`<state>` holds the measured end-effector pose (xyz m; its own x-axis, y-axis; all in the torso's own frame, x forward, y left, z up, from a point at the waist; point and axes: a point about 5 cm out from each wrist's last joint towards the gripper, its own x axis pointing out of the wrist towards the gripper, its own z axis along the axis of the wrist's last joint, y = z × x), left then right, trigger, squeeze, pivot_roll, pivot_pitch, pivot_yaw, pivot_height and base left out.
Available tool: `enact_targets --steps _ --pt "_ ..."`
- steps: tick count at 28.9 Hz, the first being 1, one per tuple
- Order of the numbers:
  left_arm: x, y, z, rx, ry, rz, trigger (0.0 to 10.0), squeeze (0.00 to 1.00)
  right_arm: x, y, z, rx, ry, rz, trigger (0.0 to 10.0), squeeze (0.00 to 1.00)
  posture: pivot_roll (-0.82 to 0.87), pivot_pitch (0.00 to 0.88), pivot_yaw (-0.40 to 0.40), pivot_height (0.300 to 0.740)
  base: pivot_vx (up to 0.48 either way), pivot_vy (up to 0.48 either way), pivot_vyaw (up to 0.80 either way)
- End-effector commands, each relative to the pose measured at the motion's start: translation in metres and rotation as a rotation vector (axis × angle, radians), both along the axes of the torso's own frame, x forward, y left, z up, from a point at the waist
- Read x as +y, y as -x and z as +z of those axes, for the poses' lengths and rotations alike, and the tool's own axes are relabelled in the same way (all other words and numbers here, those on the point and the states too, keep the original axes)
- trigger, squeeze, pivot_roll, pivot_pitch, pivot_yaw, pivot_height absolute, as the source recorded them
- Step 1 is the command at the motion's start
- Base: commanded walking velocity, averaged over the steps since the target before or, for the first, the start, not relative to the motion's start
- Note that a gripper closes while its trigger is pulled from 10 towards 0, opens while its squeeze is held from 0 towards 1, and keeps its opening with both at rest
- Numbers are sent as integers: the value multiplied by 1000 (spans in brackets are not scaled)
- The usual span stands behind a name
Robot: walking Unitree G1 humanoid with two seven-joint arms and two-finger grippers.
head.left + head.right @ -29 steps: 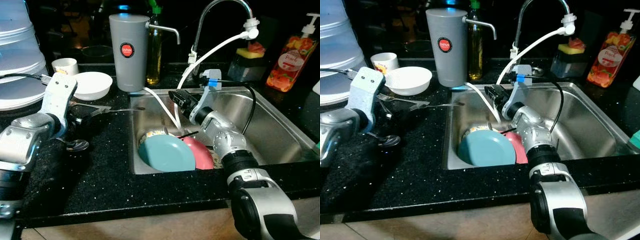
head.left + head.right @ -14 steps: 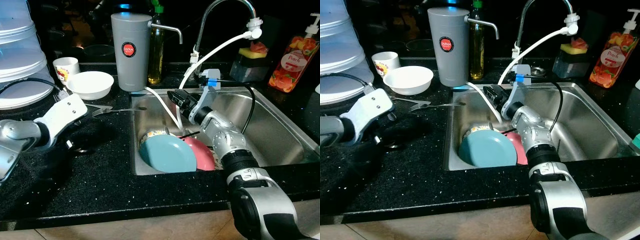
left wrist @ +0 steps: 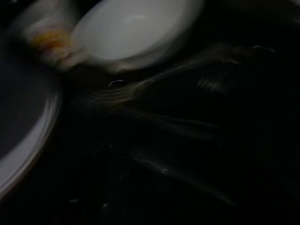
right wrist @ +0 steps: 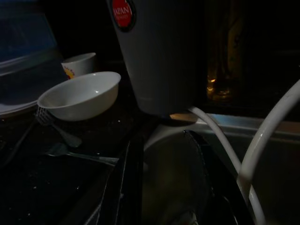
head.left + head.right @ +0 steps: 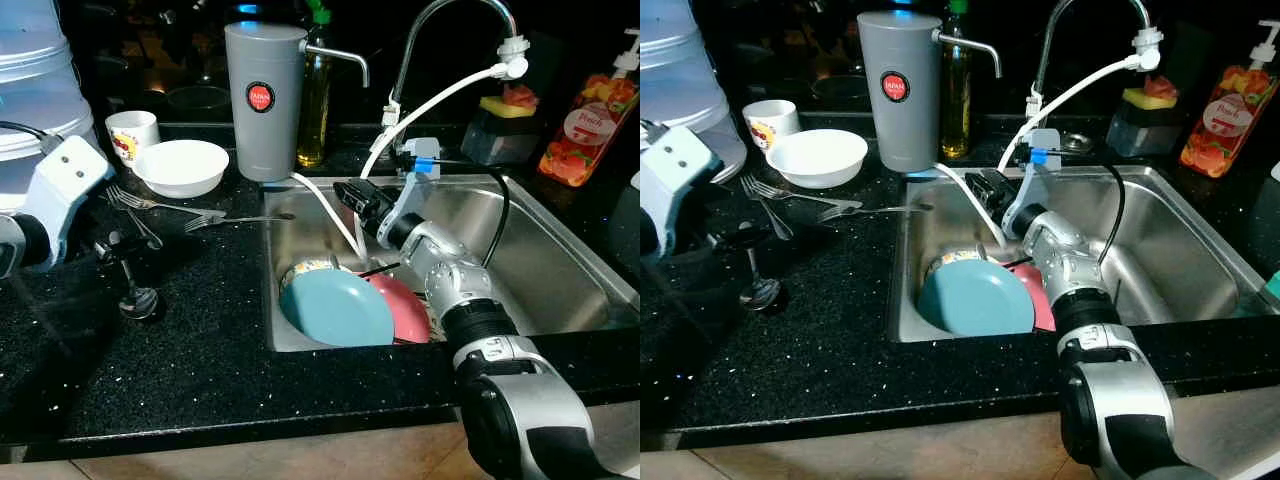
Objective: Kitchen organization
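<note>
- The right silver arm reaches forward and down over the stainless steel sink (image 5: 560, 270), elbow bent at the front rim, wrist angled toward the sink's back left corner
- The right gripper (image 5: 352, 196) hangs above the sink's left part, just beside two white hoses (image 5: 335, 215) that drop into the basin; in the right wrist view its two black fingers (image 4: 129, 187) stand parted with nothing between them
- The left arm is raised at the far left of the black speckled countertop (image 5: 200, 350), well apart from the sink; its white wrist housing (image 5: 62, 185) shows, but the fingers are hidden, so whether the left gripper is parted or closed I cannot tell
- Inside the sink, against its left wall, a round teal plate (image 5: 335, 308) leans over a pink plate (image 5: 405, 308), with a patterned bowl (image 5: 305, 268) partly hidden behind them
- Left of the sink on the countertop lie metal forks (image 5: 165, 205) and a metal spoon (image 5: 135, 295); behind them sits a white round bowl (image 5: 180, 167), a small white printed cup (image 5: 131, 132) and a tall grey cylindrical water filter (image 5: 264, 100) at the sink's back left corner
- The left wrist view is dark and smeared; the white bowl and faint fork streaks can be made out, little else
</note>
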<state>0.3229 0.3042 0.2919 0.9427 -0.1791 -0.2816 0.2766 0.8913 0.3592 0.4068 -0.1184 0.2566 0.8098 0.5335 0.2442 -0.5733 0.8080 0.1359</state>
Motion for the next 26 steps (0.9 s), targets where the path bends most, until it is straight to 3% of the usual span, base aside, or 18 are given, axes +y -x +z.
enact_targets --steps 1,3,4,5,8,9,11,16,18,21,24,26 --pt "8 -3 -6 12 52 122 10000 8 1 0 2 -3 7 6 10000 0 98 69 -52 740 0 0 0" --pt "7 -14 -9 -24 231 279 10000 39 1 0 0 -3 12 10 10000 0 100 66 -57 740 0 0 0" --pt "0 -18 -14 -13 308 304 10000 39 1 0 0 -3 15 12 10000 0 98 66 -58 740 0 0 0" --pt "0 -18 -14 -13 308 304 10000 39 1 0 0 -3 15 12 10000 0 98 66 -58 740 0 0 0" --pt "-20 -24 -24 -43 399 378 10000 24 2 1 0 -6 15 20 10000 0 93 63 -62 740 0 0 0" --pt "-20 -24 -24 -43 399 378 10000 24 2 1 0 -6 15 20 10000 0 93 63 -62 740 0 0 0" --pt "-36 -28 -22 -53 370 375 10000 43 2 1 1 -9 20 23 10000 0 92 59 -61 740 0 0 0" --pt "-60 -30 -25 36 334 371 10000 39 1 1 0 -9 21 24 10000 0 90 55 -56 740 0 0 0" --pt "-63 -28 -30 58 304 408 10000 35 1 1 0 -7 18 25 10000 0 89 52 -54 740 0 0 0" --pt "-60 -22 -40 108 169 478 10000 35 -1 1 -1 5 -5 25 10000 0 92 53 -53 740 0 0 0" --pt "-59 -17 -44 146 200 507 10000 39 -2 1 -2 17 -30 27 10000 0 92 53 -53 740 0 0 0" --pt "-57 -14 -44 162 176 543 10000 31 -3 1 -2 23 -37 26 10000 0 96 55 -55 740 0 0 0"
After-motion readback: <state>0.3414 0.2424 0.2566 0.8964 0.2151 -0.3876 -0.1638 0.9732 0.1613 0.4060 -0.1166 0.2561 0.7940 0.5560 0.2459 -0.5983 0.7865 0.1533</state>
